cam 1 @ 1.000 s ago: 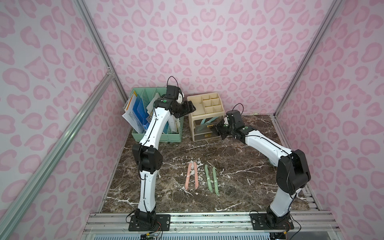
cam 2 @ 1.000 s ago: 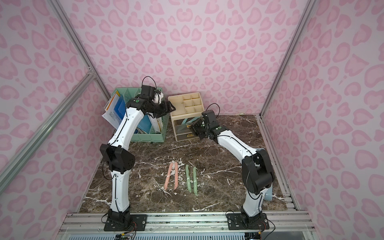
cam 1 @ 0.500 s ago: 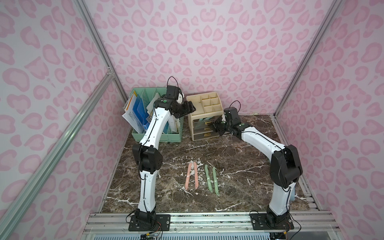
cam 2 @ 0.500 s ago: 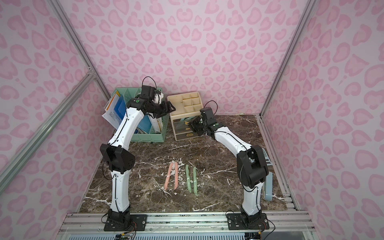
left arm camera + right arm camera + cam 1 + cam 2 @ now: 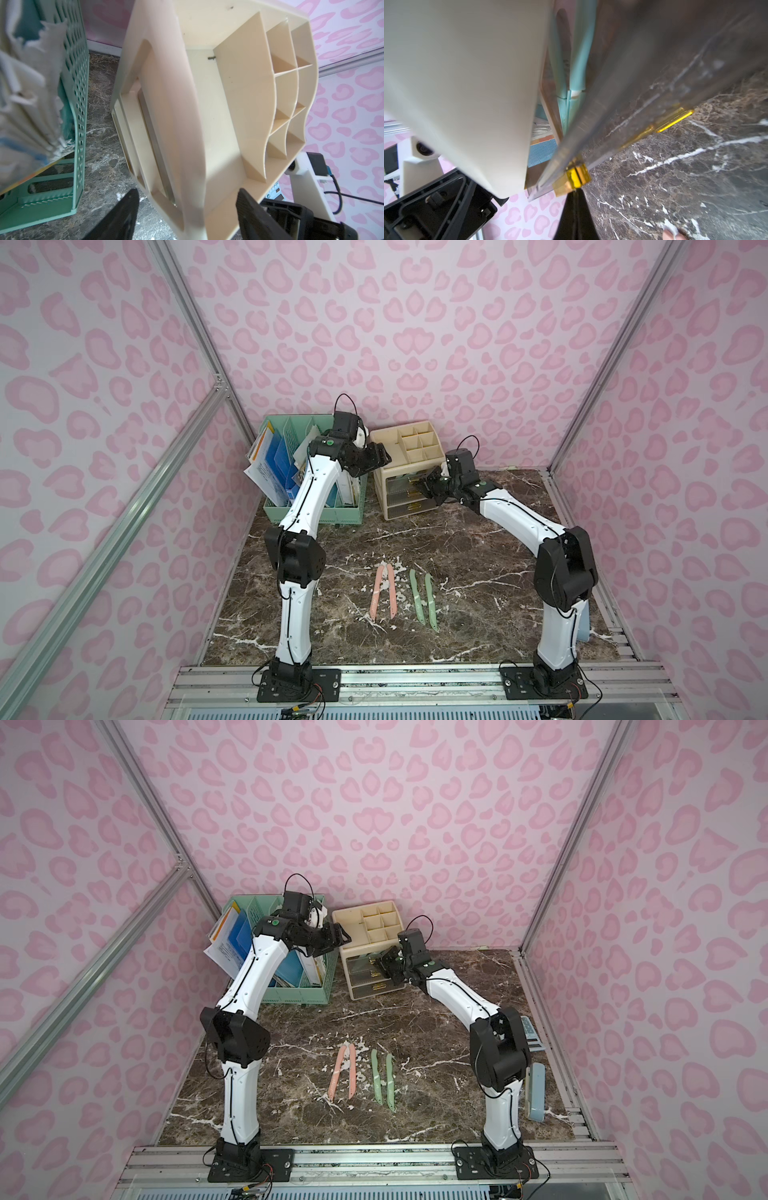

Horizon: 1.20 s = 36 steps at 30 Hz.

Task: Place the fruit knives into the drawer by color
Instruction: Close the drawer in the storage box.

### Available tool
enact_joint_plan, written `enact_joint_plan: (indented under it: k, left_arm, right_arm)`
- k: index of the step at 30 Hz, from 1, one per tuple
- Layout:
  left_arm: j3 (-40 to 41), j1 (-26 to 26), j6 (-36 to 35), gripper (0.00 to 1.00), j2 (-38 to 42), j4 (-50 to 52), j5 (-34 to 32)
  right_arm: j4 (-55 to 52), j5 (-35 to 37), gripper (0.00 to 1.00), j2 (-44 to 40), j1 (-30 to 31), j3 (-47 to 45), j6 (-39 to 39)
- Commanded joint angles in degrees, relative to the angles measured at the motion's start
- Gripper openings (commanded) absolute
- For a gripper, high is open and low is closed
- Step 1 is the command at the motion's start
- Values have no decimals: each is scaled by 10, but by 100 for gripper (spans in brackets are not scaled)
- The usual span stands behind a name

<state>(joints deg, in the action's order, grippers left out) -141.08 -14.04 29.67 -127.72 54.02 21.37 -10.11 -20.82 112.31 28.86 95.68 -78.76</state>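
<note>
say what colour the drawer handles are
Translucent yellow; the handles show best in the right wrist view.

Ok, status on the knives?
Left gripper open, straddling the organizer. Right gripper shut on the drawer handle. Blue knives inside the drawer; pink knives and green knives on the table. Nothing blocking them.

Plastic everywhere, on polished stone
Worktop (image 5: 478,539) gleams, dark veined marble; cream organiser (image 5: 187,104) is smooth matt plastic, its drawer front (image 5: 654,62) clear and glossy; mint rack (image 5: 76,104) perforated plastic, stuffed with paper (image 5: 31,83); pastel knives (image 5: 376,593) look matt plastic
</note>
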Motion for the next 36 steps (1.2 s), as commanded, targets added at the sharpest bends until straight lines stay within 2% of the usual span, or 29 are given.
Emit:
enact_joint_plan:
  k: [1, 14, 27, 32, 34, 36]
  left_arm:
    - [1, 1, -6, 75, -3, 3, 5]
    - [7, 1, -6, 75, -2, 3, 8]
    - [11, 0, -4, 75, -6, 0, 13]
    - [11, -2, -5, 75, -6, 2, 7]
    - [9, -4, -7, 75, -6, 3, 2]
    - [6, -5, -7, 75, -9, 2, -2]
  right_arm:
    - [18, -4, 0, 3, 0, 5, 12]
    - [2, 5, 0, 22, 0, 51, 30]
    - [21, 7, 0, 21, -1, 48, 43]
    - [19, 15, 0, -10, -1, 18, 51]
    - [41, 15, 6, -36, 0, -22, 50]
    - [59, 21, 16, -60, 3, -60, 49]
